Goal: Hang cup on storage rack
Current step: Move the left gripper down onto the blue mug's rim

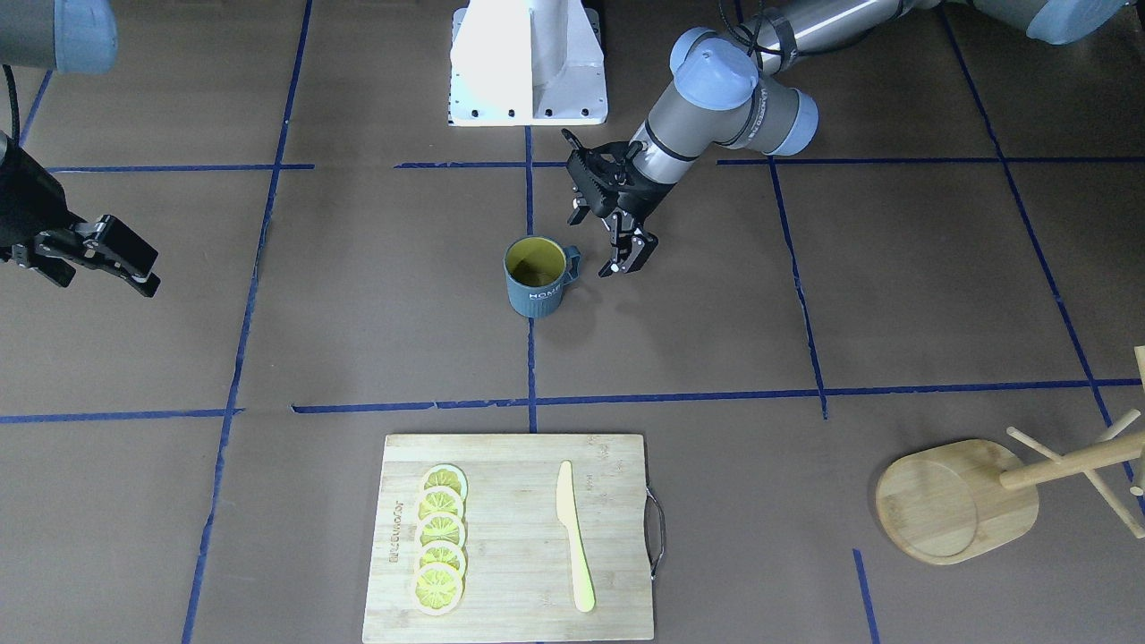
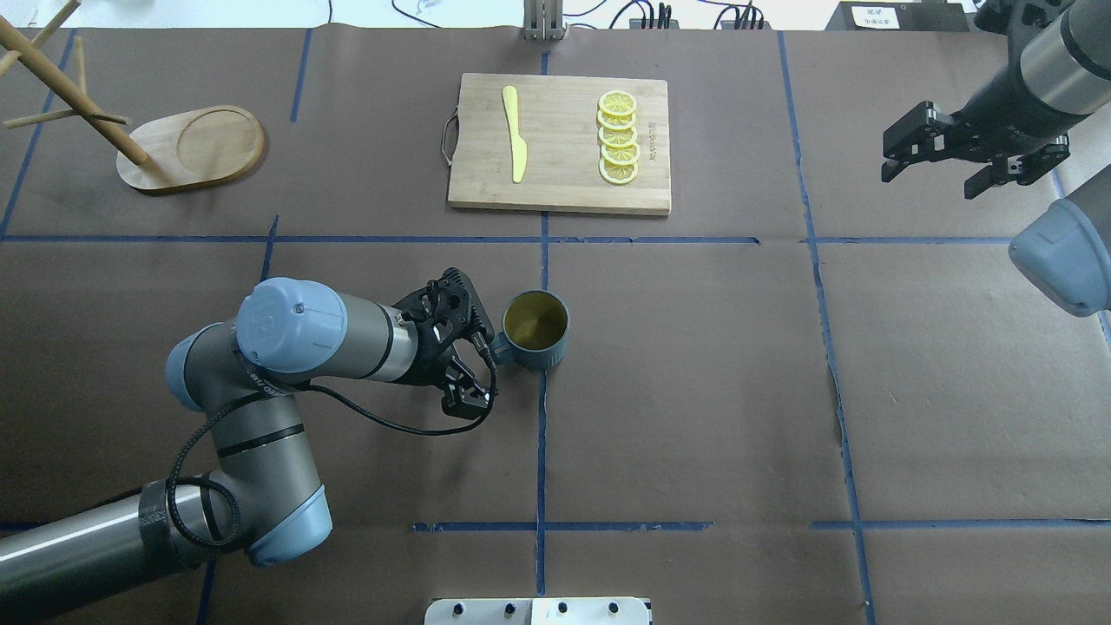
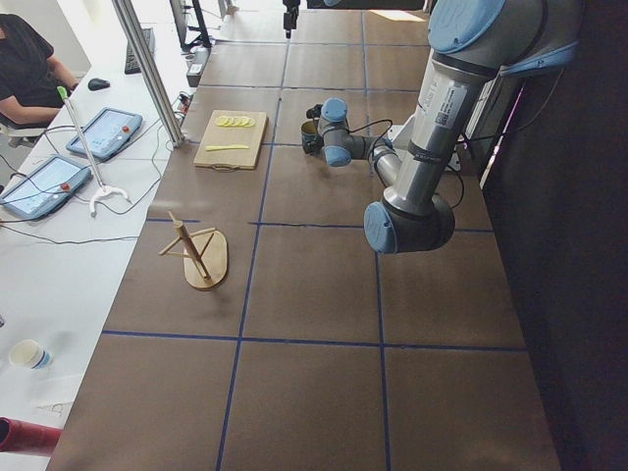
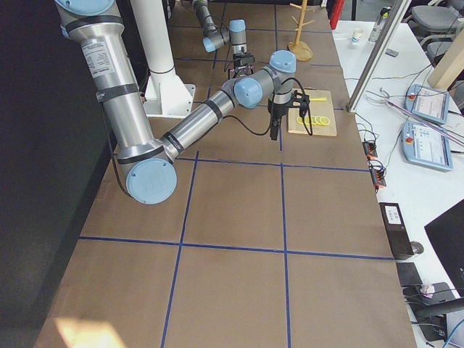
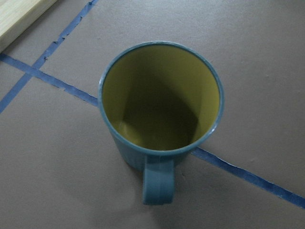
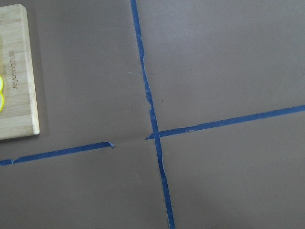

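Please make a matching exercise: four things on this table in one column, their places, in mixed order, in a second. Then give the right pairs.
1. dark blue-grey ribbed mug
2. light wooden mug tree
3. pale yellow knife
4. yellow lemon slices

A. overlapping row on the wooden cutting board
B. far corner on the robot's left
C. upright on a blue tape line
D. flat on the board, nearer its metal handle

Pairs: 1-C, 2-B, 3-D, 4-A

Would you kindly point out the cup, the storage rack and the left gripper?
cup [image 2: 535, 323], overhead exterior, yellow-olive inside.
storage rack [image 2: 195, 148], overhead exterior, disc base.
left gripper [image 2: 487, 371], overhead exterior, midway between fingertips.
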